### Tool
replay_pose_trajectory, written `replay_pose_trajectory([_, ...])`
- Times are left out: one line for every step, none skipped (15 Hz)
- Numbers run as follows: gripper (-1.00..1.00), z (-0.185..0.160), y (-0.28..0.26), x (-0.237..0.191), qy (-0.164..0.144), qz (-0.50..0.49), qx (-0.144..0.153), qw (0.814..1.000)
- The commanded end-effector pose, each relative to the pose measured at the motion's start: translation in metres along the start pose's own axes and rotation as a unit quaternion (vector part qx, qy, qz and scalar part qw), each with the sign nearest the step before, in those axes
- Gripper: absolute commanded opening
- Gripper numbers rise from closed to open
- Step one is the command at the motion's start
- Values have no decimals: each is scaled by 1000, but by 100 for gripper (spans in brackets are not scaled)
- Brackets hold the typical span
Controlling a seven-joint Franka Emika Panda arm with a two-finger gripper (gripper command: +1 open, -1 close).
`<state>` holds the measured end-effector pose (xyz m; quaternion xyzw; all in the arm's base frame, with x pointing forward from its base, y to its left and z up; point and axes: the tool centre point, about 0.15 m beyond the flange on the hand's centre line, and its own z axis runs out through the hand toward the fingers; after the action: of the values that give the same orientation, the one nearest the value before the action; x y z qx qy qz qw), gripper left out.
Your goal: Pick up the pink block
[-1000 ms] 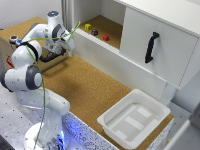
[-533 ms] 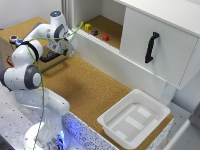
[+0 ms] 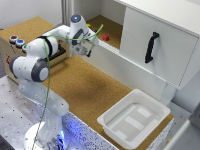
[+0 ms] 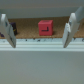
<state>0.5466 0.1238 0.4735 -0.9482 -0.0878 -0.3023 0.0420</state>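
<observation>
The pink block (image 3: pixel 105 37) is a small reddish-pink cube on the cork floor inside the open white cabinet. In the wrist view the pink block (image 4: pixel 45 27) lies beyond a white ledge (image 4: pixel 42 60), between the lines of my two fingers but farther away. My gripper (image 3: pixel 89 47) is open and empty, just outside the cabinet's low front wall, to the exterior view's left of the block. In the wrist view my gripper (image 4: pixel 38 44) has its jaws wide apart. A dark maroon cube (image 4: pixel 12 27) sits beside the pink one.
A yellow cube (image 3: pixel 89 25) lies farther left in the cabinet. The cabinet door with a black handle (image 3: pixel 150 47) stands at the exterior view's right. A white tray (image 3: pixel 132 120) sits at the near right. A wooden box with buttons (image 3: pixel 15 42) is at the left.
The gripper has moved a little toward the cabinet opening and the pink block. The blocks have not moved.
</observation>
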Motion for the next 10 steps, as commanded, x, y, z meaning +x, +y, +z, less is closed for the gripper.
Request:
replay_pose_trajectory([100, 46, 6, 72, -35, -35, -19, 999])
replay_pose_trajectory([100, 49, 6, 77, -32, -34, -20, 999])
replay_pose_trajectory([100, 53, 7, 81, -31, -35, -24, 999])
replay_pose_trajectory([100, 57, 7, 85, -29, -35, -27, 999])
replay_pose_trajectory([100, 62, 7, 89, -30, -36, -34, 998])
replay_pose_trajectory([100, 66, 7, 92, -32, -39, -41, 998])
replay_pose_trajectory([100, 70, 7, 94, -30, -37, -50, 998])
replay_pose_trajectory([100, 75, 9, 95, -33, -34, -60, 997])
replay_pose_trajectory([100, 80, 10, 97, -34, -28, -63, 997])
replay_pose_trajectory([100, 85, 10, 100, -36, -28, -69, 997])
